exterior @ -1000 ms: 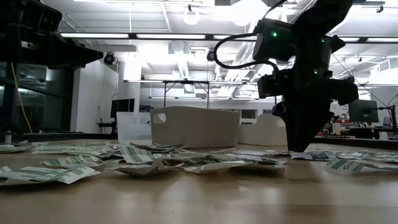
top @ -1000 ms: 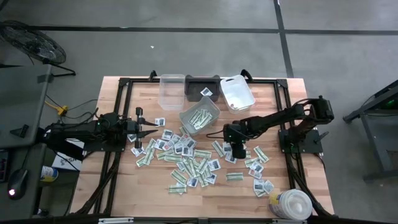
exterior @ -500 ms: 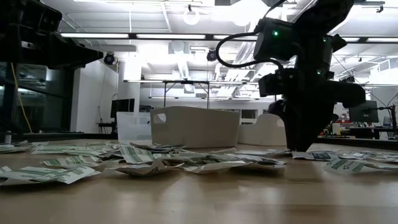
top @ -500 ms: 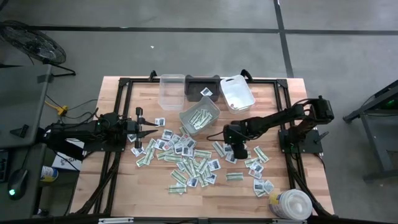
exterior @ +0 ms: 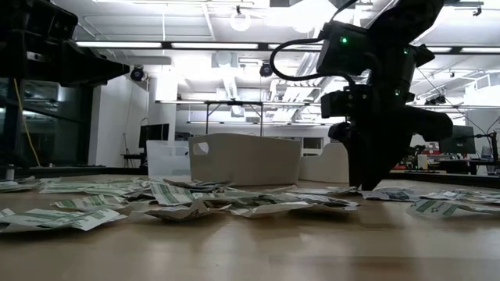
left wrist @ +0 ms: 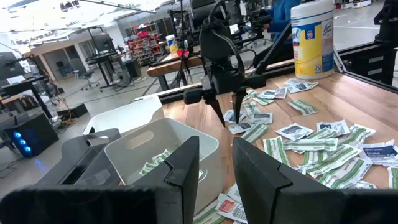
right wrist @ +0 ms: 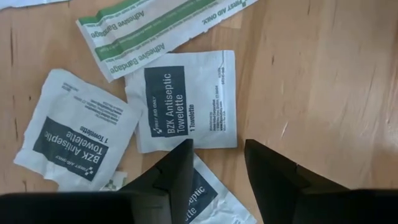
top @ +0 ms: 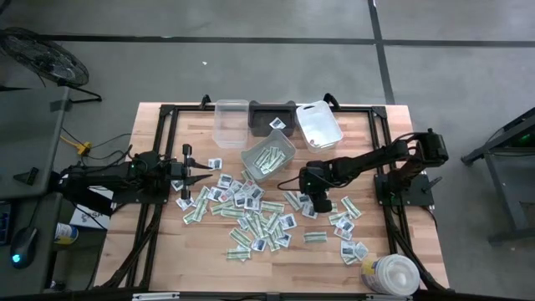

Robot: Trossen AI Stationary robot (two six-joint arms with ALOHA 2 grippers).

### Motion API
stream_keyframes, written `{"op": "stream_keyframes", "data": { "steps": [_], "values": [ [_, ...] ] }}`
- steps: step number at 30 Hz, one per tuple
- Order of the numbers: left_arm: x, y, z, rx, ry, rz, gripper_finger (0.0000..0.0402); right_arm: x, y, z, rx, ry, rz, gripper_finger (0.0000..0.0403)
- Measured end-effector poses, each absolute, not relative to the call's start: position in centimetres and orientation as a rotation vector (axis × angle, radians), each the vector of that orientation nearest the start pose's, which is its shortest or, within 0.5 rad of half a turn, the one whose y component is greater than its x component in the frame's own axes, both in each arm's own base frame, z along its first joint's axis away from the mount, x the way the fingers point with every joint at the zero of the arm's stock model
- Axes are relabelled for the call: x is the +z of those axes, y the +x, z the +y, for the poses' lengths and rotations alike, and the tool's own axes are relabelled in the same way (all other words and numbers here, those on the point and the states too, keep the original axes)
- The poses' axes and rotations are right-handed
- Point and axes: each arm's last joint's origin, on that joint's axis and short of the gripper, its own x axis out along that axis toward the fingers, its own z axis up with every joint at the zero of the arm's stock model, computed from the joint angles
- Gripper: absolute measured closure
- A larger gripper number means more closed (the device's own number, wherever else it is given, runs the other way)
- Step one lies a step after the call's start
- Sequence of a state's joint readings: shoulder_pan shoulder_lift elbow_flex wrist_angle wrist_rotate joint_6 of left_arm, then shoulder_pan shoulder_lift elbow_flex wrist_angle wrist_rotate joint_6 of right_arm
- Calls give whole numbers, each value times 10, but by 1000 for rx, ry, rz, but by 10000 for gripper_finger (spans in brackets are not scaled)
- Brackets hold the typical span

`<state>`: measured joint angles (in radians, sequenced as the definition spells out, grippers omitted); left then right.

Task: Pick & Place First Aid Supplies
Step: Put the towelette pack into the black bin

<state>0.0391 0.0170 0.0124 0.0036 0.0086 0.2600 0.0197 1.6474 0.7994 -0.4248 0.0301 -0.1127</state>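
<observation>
Near edge of table (top: 167, 259): white tub (top: 391, 274) at 5 o'clock corner. Packets (top: 251, 219) scattered across table centre toward 3 o'clock, green-white strips mixed w/ white squarish ones; none held by either gripper.

R gripper (top: 318, 204) is low over the packets right of centre, pointing down; in low view its tip (exterior: 367, 186) sits at the packet layer, contact can't be told. Fingers (right wrist: 177, 171) parted w/ a gap, nothing between them. Directly under it: a towelette packet (right wrist: 183, 102) flat on wood, a second one (right wrist: 74, 140) overlapping it at the side, a bandage strip (right wrist: 155, 31) beyond, a third packet partly hidden under the fingers.

L gripper (top: 205, 175) at 9 o'clock side, level above table, just beside the left end of the scatter. Fingers (left wrist: 183, 171) slightly apart, empty.

Mid-far: grey bin (top: 269, 156) w/ several strips inside, tilted relative to table edge. Far edge, 12 o'clock: clear bin (top: 231, 123), dark bin (top: 273, 115) w/ one packet in it, white bin (top: 318, 124), side by side.
</observation>
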Motion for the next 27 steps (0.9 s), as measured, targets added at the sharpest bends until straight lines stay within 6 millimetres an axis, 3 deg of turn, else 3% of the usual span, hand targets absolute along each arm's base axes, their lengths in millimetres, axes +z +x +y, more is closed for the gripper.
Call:
{"op": "stream_keyframes", "data": {
  "steps": [13, 22, 27],
  "values": [
    [167, 98, 4, 30, 260, 5, 305, 129, 276, 6, 98, -78, 1268, 397],
    [167, 98, 4, 30, 260, 5, 305, 134, 275, 8, 86, 58, 1263, 402],
    [167, 98, 4, 30, 260, 5, 305, 150, 278, 9, 102, 95, 1199, 402]
  ]
}}
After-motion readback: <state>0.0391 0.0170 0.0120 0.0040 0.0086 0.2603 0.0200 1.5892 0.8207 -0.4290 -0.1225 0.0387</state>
